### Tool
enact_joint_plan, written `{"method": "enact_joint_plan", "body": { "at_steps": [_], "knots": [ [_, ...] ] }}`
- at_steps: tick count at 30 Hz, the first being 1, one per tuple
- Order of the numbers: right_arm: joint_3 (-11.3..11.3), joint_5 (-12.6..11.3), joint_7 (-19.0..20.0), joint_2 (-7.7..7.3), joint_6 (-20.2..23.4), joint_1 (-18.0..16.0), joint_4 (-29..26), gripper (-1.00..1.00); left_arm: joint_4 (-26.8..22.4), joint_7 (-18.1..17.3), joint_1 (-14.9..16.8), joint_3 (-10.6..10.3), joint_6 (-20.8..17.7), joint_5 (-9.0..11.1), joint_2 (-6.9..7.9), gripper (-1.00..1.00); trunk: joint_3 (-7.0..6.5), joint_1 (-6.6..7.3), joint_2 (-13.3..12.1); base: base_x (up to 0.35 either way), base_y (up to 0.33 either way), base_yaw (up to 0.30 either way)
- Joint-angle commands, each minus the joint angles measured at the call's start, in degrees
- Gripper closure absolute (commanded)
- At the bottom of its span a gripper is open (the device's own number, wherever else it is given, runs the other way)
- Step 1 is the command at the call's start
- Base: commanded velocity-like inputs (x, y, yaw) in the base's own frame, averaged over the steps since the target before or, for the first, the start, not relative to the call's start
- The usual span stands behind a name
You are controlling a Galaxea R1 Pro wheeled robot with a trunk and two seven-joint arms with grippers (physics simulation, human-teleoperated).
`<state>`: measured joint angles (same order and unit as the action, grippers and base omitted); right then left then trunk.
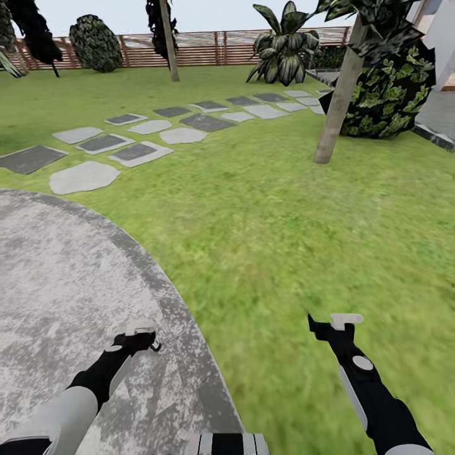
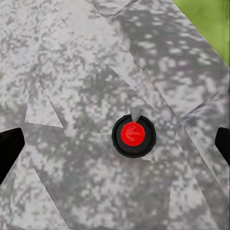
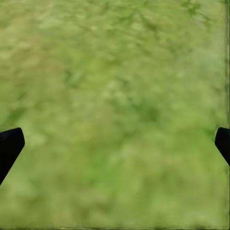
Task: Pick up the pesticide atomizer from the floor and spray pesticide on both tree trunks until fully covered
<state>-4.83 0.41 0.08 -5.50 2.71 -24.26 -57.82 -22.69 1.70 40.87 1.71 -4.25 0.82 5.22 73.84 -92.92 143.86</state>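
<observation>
Pesticide atomizer (image 2: 133, 135) upright between wide-spread left fingers (image 2: 9, 146), seemingly untouched.

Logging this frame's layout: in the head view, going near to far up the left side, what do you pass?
Left tool over the grey concrete floor → pale stepping stone → dark stepping stone → lawn → dark bush → slat fence.

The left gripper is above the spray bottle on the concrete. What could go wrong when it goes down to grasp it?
The pesticide atomizer stands upright and is seen from directly above, so a finger of the open left gripper might tip it. It also sits slightly off-centre between the fingers. The tree trunk stands across the lawn.
</observation>
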Motion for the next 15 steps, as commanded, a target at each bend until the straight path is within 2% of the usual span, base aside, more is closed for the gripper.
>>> {"method": "enact_joint_plan", "body": {
  "at_steps": [1, 3, 5, 12, 15],
  "knots": [
    [0.0, 0.0, 0.0, -0.02, 0.1, 0.0, 0.1, -1.0, 0.5, 0.0, -0.1, 0.1, 2.1, 0.1, -0.18, -1.0, 0.22, -0.01, 0.0, 0.0, 0.0, -0.24],
    [0.0, 0.0, 0.0, -0.03, 0.0, 0.0, 0.2, -1.0, 1.7, 0.0, -0.1, 0.1, 5.7, 0.1, -0.34, -1.0, 0.58, -0.06, 0.1, 0.0, 0.0, -0.244],
    [0.0, 0.0, 0.0, -0.03, -0.1, 0.0, 0.2, -1.0, 4.9, 0.0, 0.0, 0.1, 11.5, 0.1, -0.27, -1.0, 0.93, -0.12, 0.1, 0.0, 0.0, -0.246],
    [0.0, 0.0, 0.0, -0.04, -0.2, 0.0, 0.2, -1.0, 5.9, 0.0, -0.1, 0.1, 14.6, 0.1, 0.2, -1.0, 2.17, -0.3, 0.2, 0.0, 0.0, -0.233],
    [0.0, 0.0, 0.0, 0.02, -0.2, 0.0, 0.2, -1.0, 6.0, 0.0, -0.1, 0.1, 15.5, 0.1, 0.35, -1.0, 2.78, -0.37, 0.2, 0.0, 0.0, -0.087]
  ]
}}
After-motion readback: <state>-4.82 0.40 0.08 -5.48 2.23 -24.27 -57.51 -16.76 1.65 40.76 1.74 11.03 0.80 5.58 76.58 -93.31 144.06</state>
